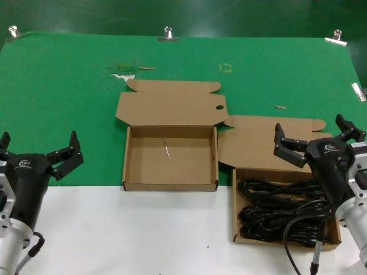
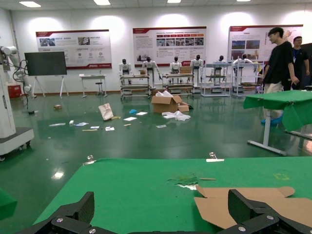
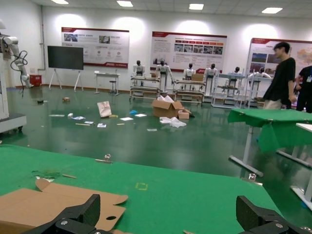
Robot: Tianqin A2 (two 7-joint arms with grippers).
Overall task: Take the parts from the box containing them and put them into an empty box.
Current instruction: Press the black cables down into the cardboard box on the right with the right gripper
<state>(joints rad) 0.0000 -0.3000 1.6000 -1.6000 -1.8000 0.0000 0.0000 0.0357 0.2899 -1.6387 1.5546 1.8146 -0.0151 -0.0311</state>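
right claw (image 1: 319,139) open above cords (image 1: 281,209).

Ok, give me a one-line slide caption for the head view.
Both claws open, left claw idle, right claw above the cord box; empty box waits.

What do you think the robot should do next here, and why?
Probably lower the right gripper, open above the box containing them, onto the parts: nothing is held, and the empty box holds only a pale sliver.
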